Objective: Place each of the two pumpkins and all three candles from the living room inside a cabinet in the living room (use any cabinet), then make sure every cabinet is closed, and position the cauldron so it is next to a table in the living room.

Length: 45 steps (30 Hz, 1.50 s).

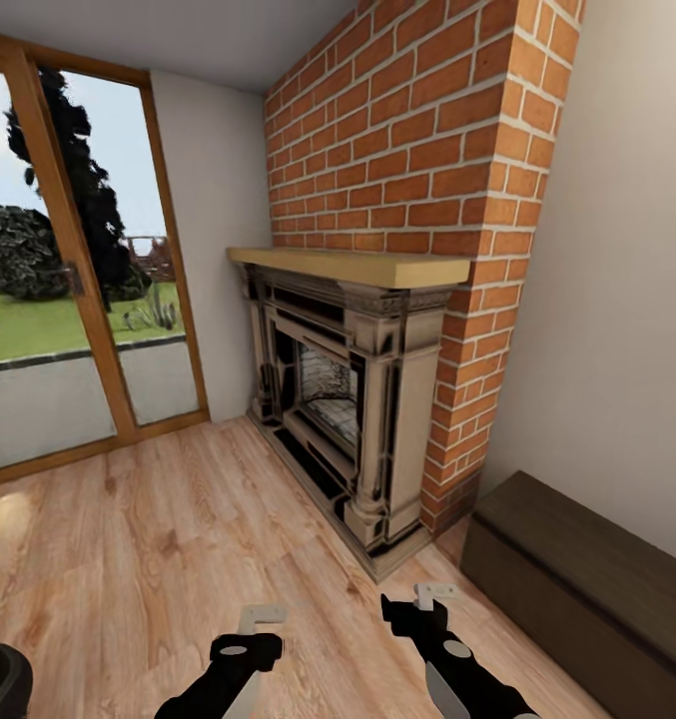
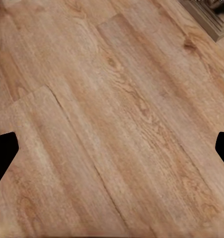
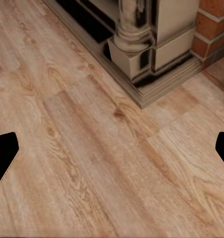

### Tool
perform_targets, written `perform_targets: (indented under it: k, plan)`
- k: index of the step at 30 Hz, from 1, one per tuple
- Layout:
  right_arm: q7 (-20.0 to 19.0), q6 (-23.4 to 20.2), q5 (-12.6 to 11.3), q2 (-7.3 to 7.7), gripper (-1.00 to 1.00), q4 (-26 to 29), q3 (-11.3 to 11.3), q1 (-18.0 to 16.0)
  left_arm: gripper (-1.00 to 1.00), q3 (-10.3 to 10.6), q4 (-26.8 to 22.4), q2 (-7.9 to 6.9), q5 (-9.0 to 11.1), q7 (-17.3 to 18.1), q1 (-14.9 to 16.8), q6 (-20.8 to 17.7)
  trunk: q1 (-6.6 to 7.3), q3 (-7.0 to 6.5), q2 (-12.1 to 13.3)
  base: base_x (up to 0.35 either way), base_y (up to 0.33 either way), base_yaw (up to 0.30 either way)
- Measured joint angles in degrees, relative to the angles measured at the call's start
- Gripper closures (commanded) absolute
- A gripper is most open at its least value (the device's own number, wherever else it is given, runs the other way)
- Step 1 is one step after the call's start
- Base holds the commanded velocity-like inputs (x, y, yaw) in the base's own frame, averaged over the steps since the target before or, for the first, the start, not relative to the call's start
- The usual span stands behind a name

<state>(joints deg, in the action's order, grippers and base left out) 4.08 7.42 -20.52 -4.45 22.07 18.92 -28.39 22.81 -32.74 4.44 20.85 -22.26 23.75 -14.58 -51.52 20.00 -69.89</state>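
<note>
Cabinet (image 1: 587, 589), the low dark brown unit, stood along the right wall just beside the brick chimney (image 1: 417, 150) and fireplace (image 1: 347, 399), its fronts apparently closed. Both arms hung low over bare plank floor (image 1: 128, 539): the left gripper (image 1: 261, 617) and right gripper (image 1: 429, 596) each had fingers spread wide and carried nothing. Rolling on toward the unit, the right arm seemed most at risk of clipping the hearth base or cabinet corner.
</note>
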Motion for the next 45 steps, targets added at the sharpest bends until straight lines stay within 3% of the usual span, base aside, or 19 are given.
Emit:
perform_targets:
  k: [14, 28, 45]
  plan:
    - [0.0, 0.1, 0.2, -0.02, -1.0, 0.0, 0.0, 0.0, -1.0, -0.1, 0.0, 0.0, 0.0, 0.0, 0.0, 0.0, 3.08, -2.52, 5.6, 0.0, 0.0, 0.274]
    - [-0.1, 0.2, 0.1, 0.04, -1.0, 0.0, 0.0, 0.0, -1.0, -0.1, 0.2, -0.02, 0.0, 0.0, 0.0, 0.0, 6.15, -5.03, 11.2, 0.0, 0.0, 0.073]
    - [-0.1, 0.2, 0.0, -0.12, -1.0, 0.0, 0.0, 0.0, -1.0, -0.1, 0.3, -0.03, 0.4, 0.0, 0.0, 0.0, 9.89, -8.09, 18.1, 0.0, 0.0, 0.279]
